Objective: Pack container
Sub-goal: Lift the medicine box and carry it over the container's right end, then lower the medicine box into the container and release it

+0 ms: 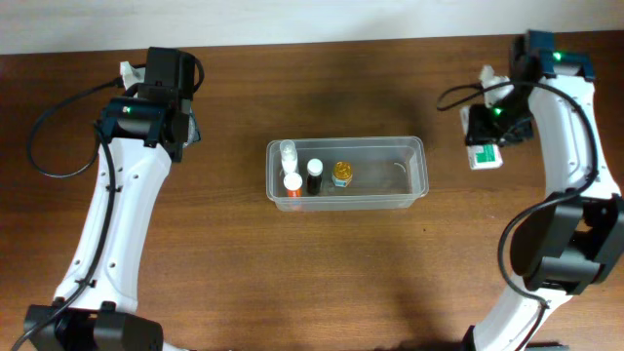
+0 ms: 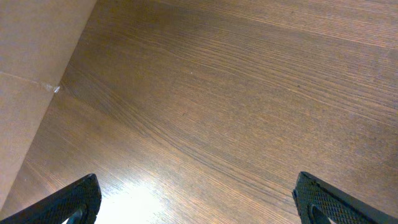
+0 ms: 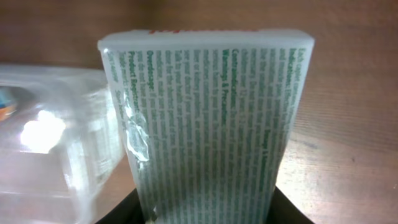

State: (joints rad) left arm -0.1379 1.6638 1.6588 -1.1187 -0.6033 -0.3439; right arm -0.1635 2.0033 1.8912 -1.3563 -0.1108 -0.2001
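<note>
Wood-grain table (image 1: 224,263), pale wall strip (image 1: 292,19) behind, container (image 1: 423,174) mid-table, left gripper (image 2: 199,202) spread wide, right gripper (image 3: 205,214) clamping white-and-green box (image 3: 205,112).

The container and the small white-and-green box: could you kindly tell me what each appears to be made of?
The container looks like clear, glossy plastic: the wood grain and the bottles inside show through its walls, and it catches bright highlights in the right wrist view. The small box is probably thin printed cardboard: flat panels, crisp folded edges and green print on a fairly matte white face.
</note>
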